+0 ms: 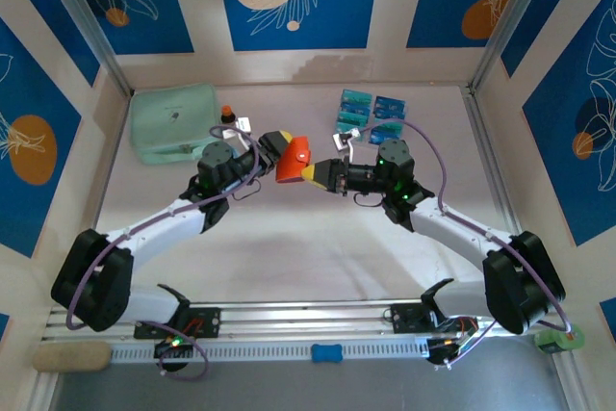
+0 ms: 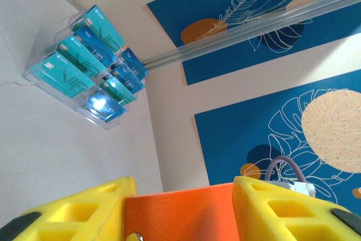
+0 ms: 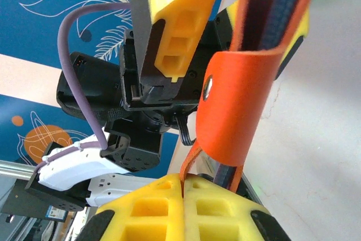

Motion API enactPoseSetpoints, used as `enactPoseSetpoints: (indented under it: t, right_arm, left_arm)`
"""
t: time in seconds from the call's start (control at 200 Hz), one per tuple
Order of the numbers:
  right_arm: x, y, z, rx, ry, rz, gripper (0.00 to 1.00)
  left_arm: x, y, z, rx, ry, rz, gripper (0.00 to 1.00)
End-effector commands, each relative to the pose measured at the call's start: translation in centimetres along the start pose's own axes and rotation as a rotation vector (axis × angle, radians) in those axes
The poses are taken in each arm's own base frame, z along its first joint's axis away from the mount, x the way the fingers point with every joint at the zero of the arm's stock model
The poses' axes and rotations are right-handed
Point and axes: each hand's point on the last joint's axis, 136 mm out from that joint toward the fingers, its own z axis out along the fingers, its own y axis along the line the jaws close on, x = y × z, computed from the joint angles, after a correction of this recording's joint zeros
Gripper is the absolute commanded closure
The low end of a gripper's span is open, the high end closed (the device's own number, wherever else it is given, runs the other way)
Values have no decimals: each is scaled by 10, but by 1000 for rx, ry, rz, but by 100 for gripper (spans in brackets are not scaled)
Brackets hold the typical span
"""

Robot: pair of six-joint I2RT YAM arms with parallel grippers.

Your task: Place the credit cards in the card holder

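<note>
Top external has both arms meeting mid-table, and the card holder (image 1: 294, 159) is up off the table (image 1: 289, 257) between them, standing on edge. The left gripper (image 1: 276, 144) comes at it from the left, the right gripper (image 1: 314, 173) from the right and a touch nearer.

Over on the left wrist camera, one yellow finger (image 2: 84, 210) sits on each side of the orange panel, jaws at a narrow gap around it. Are they truly pressing? Hard to call from here: on the right wrist view a sliver of daylight seems to show beside one finger, so I cannot tell if that grip is firm.

On the right wrist camera the yellow fingertips are pressed together with a thin orange edge of the holder pinched in the seam. The snap tab curls over above them, and the pockets gape at the top.

The credit cards (image 1: 371, 115), teal and blue, stand in a clear rack (image 2: 39, 70) at the back of the table, just right of centre, well apart from the holder. A mint-green pouch (image 1: 173, 122) lies far left.
</note>
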Motion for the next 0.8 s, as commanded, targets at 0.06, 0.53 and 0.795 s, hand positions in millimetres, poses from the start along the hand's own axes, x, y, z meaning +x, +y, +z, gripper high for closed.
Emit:
enactPoseSetpoints:
  t: [0.06, 0.53, 0.795]
  right_arm:
    - [2, -6, 1, 2, 0, 9, 100]
    - [-1, -13, -2, 18, -16, 30, 100]
    - [2, -40, -14, 146, -17, 65, 70]
  left_arm:
    - [9, -14, 0, 64, 24, 13, 52]
    - [10, -11, -4, 80, 3, 33, 72]
    - [8, -12, -8, 78, -13, 93, 100]
